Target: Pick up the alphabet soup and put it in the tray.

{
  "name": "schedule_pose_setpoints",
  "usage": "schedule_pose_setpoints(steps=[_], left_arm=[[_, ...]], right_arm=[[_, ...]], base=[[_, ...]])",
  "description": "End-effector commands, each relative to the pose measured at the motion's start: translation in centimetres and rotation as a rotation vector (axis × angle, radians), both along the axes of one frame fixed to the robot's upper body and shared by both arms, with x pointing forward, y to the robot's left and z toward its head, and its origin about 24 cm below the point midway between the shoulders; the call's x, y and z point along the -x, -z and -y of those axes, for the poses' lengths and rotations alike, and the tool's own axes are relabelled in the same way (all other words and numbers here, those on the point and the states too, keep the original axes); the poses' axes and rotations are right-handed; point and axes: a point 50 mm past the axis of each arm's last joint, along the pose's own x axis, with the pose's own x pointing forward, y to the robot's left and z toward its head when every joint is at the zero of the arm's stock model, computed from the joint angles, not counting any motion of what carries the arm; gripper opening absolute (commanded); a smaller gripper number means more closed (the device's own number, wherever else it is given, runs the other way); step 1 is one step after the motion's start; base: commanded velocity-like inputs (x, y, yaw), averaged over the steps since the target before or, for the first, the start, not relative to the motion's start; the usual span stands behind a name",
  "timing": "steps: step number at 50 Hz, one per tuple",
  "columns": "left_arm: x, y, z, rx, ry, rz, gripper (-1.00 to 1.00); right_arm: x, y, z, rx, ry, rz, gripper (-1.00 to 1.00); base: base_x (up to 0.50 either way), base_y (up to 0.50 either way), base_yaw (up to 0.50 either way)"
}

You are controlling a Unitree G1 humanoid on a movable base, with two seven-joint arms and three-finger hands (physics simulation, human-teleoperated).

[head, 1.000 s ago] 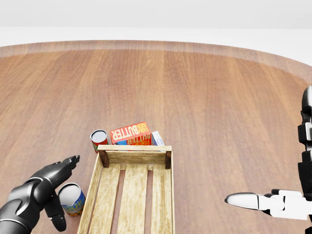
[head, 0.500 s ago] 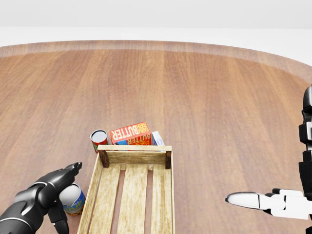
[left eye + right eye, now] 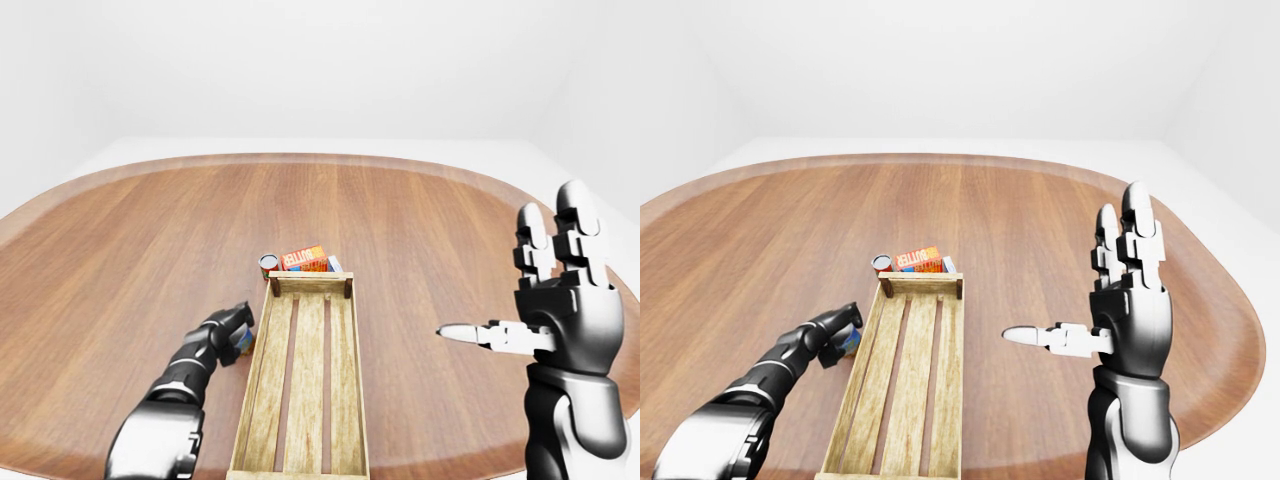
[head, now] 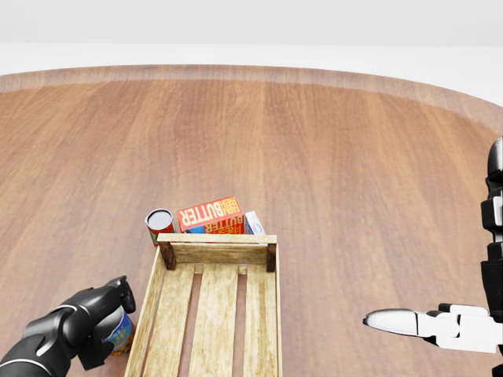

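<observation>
The alphabet soup can point(image 4: 122, 333), with a blue and orange label, stands on the table just left of the wooden tray point(image 4: 216, 238) at the lower left of the head view. My left hand point(image 4: 104, 316) sits over the can with its dark fingers curled round it, hiding its top. The can still rests on the table. My right hand point(image 4: 409, 322) is open and empty, fingers spread, to the right of the tray; it shows best in the right-eye view point(image 3: 1110, 300).
A red can point(image 4: 159, 222), an orange butter box point(image 4: 211, 214) and a small white carton point(image 4: 254, 223) stand against the tray's top end. The tray holds nothing. The round wooden table point(image 4: 314, 141) stretches wide around it.
My left hand has come down over the soup can and its fingers have curled round it. The right hand, the tray and the other things have not moved.
</observation>
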Motion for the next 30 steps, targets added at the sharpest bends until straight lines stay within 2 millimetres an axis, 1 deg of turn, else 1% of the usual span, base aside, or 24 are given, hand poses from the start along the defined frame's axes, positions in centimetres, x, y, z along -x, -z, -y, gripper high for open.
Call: schedule_pose_setpoints(steps=[1,5,6,9,10,15,17,21,24,27,30], left_arm=[[-0.2,-0.5,-0.7,0.021,-0.04,0.03,-1.0],[-0.1,-0.7,-1.4,0.012,-0.055,0.04,-1.0],[-0.3,-1.0,-1.7,0.007,-0.053,0.044,-1.0],[-0.1,-1.1,-2.5,-0.046,-0.049,0.064,-1.0],[-0.4,-1.5,-2.8,-0.043,-0.064,0.081,-1.0],[-0.9,-2.3,-3.5,-0.038,-0.082,0.105,-1.0],[-1.3,-3.1,-3.9,-0.042,-0.095,0.137,-1.0],[-1.4,-3.5,-4.3,-0.043,-0.102,0.148,-1.0],[-1.7,-4.2,-4.8,-0.044,-0.109,0.171,-1.0],[-2.2,-5.4,-5.3,-0.036,-0.113,0.207,-1.0],[-2.6,-7.1,-5.3,0.03,-0.096,0.227,-1.0]], right_arm=[[0.0,0.0,0.0,0.0,-0.002,-0.001,1.0],[0.0,0.0,-0.1,0.0,-0.003,-0.001,0.99],[0.0,0.0,-0.1,-0.001,-0.004,-0.001,0.99],[0.0,-0.1,-0.1,0.0,-0.004,0.003,0.99],[0.0,-0.1,-0.1,0.0,-0.005,0.003,0.99],[-0.1,0.0,-0.2,0.0,-0.007,0.0,0.99],[-0.1,0.0,-0.2,0.0,-0.007,0.0,0.99],[-0.1,0.0,-0.2,0.0,-0.008,-0.002,0.99],[-0.1,0.0,-0.2,0.002,-0.007,-0.002,0.99],[-0.1,0.0,-0.2,0.001,-0.007,-0.001,0.99],[0.0,-0.2,-0.3,0.003,-0.007,0.007,0.99]], base=[[0.0,0.0,0.0],[0.0,0.0,0.0],[0.0,0.0,0.0],[0.0,0.0,0.0],[0.0,0.0,0.0],[0.0,0.0,0.0],[0.0,0.0,0.0],[0.0,0.0,0.0],[0.0,0.0,0.0],[0.0,0.0,0.0],[0.0,0.0,0.0]])
